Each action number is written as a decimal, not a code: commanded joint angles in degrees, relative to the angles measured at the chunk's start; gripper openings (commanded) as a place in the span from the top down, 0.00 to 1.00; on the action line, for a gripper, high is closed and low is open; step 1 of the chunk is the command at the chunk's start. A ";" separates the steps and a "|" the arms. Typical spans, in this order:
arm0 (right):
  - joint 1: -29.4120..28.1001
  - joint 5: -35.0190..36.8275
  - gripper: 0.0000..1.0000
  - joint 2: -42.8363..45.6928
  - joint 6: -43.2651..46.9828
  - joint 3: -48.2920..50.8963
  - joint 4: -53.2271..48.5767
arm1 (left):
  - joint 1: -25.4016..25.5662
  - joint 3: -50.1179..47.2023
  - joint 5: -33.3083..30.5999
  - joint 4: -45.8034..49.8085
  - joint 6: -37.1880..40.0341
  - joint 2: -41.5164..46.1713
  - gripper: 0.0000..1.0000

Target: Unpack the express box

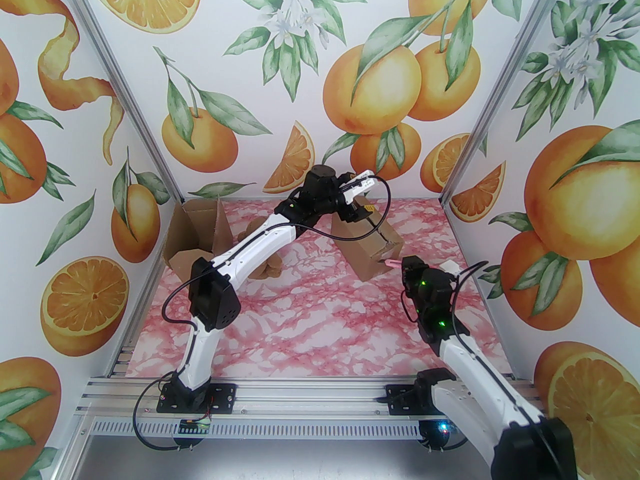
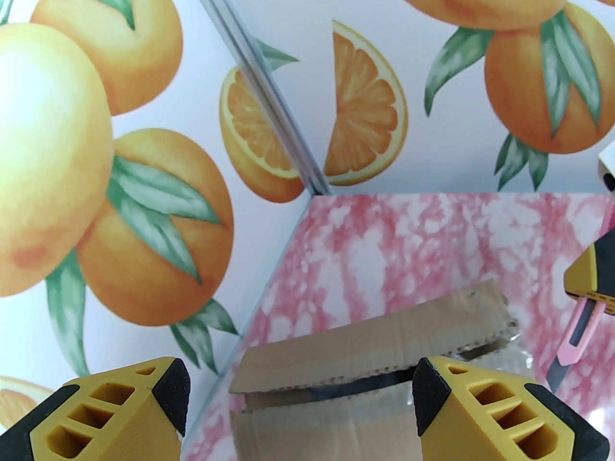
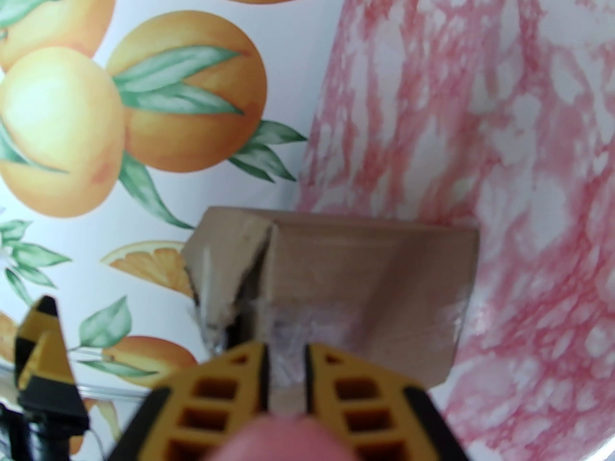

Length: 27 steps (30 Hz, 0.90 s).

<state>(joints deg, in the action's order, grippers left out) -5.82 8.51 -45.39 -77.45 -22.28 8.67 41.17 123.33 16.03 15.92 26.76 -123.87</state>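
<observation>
At ten o'clock on the table [image 1: 320,328] I see an opened carton [image 1: 192,238]. The express box [image 1: 370,254] lies at one o'clock, its top a little parted. My left gripper [image 2: 300,396] hangs above it, jaws spread wide, holding nothing. At the box's five o'clock my right gripper [image 3: 286,353] is clamped on a pink knife [image 2: 579,329].

A pink-and-white marbled tabletop [image 1: 310,328] fills the lower centre. Wallpaper [image 1: 250,68] printed with oranges, slices, leaves and blossom rises on three sides, split by aluminium corner posts [image 1: 122,93]. An opened cardboard carton [image 1: 192,228] stands at middle left, brown lumps [image 1: 272,268] beside it.
</observation>
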 commanded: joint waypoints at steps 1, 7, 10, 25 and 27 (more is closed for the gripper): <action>2.88 -1.29 1.00 5.06 2.03 -0.76 -10.28 | -0.32 0.46 -3.36 4.73 -3.96 -2.30 0.18; 7.33 -5.69 1.00 3.52 1.09 1.48 -20.84 | -1.22 2.31 -6.96 8.32 -9.33 -2.51 0.18; 8.02 -4.86 1.00 -2.56 4.58 0.24 -20.77 | -1.51 3.86 -7.90 10.69 -11.91 -2.82 0.18; 8.90 -5.51 0.76 -32.11 11.45 -7.18 -10.95 | -4.11 8.15 -5.99 19.79 -25.09 -3.39 0.18; 8.91 -4.94 0.61 -32.95 12.09 -8.23 -11.14 | -4.36 8.24 -5.82 20.66 -26.94 -3.36 0.18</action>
<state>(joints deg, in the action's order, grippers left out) 3.14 4.27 -77.08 -67.22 -28.34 -4.32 37.17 129.58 9.43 33.69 3.73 -126.58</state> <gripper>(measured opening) 0.336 0.820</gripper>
